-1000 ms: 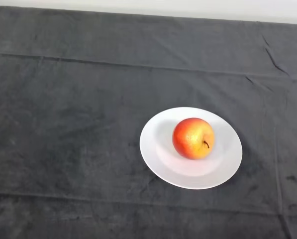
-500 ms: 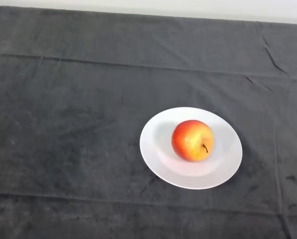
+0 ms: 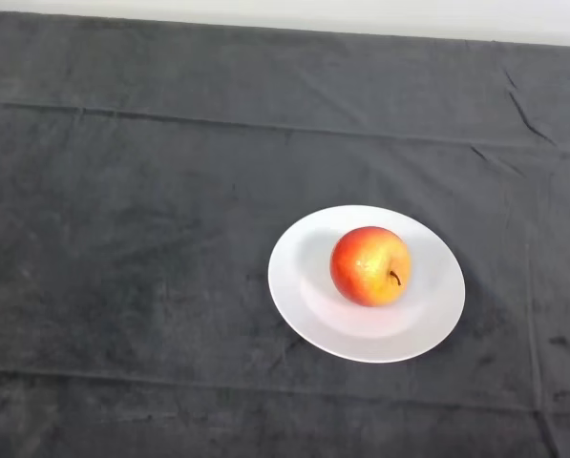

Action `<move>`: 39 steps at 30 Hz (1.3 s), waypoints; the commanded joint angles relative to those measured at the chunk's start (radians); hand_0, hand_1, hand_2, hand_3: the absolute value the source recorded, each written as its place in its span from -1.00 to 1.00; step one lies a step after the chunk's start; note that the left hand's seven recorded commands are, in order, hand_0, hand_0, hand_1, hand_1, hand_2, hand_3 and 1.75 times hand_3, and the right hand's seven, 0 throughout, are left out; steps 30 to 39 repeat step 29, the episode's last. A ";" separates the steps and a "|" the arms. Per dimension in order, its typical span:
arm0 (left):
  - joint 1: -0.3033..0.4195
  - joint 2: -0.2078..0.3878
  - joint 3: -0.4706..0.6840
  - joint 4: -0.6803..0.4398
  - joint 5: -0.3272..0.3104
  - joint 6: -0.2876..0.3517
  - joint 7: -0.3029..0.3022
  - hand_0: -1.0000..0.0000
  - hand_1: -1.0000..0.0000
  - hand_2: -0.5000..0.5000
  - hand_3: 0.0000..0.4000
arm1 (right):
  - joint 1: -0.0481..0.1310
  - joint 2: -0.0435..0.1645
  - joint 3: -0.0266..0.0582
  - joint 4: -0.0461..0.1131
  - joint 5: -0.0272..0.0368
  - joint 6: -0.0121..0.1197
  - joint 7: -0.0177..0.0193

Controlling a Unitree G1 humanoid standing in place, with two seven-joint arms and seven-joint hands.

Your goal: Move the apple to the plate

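Red and yellow-orange, the apple [image 3: 370, 266] sits on the round white plate [image 3: 308, 305], slightly back of its middle, its smooth skin glossy and its dark stem (short, thin) turned toward the view's lower right; dark creased cloth covers the surface [image 3: 132, 239]

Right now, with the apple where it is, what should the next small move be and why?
Probably none beyond keeping clear. The apple already sits on the white plate, well inside its rim, stem to the side, and nothing touches it. So the task looks done; reaching back in would only risk rolling it off.
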State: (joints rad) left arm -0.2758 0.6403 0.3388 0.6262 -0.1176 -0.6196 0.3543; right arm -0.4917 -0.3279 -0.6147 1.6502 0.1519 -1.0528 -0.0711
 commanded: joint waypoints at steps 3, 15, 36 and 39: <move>0.013 -0.014 0.032 -0.030 0.018 0.008 -0.012 1.00 1.00 0.00 -1.00 | 0.102 0.085 -0.0134 0.100 0.0181 0.096 -0.0052; 0.011 -0.020 0.048 -0.033 0.025 0.012 -0.026 1.00 1.00 0.00 -1.00 | 0.102 0.085 -0.0133 0.100 0.0182 0.096 -0.0052; 0.006 -0.030 0.061 -0.038 0.038 0.015 -0.032 1.00 1.00 0.00 -1.00 | 0.102 0.085 -0.0131 0.100 0.0183 0.096 -0.0052; 0.006 -0.030 0.061 -0.038 0.038 0.015 -0.032 1.00 1.00 0.00 -1.00 | 0.102 0.085 -0.0131 0.100 0.0183 0.096 -0.0052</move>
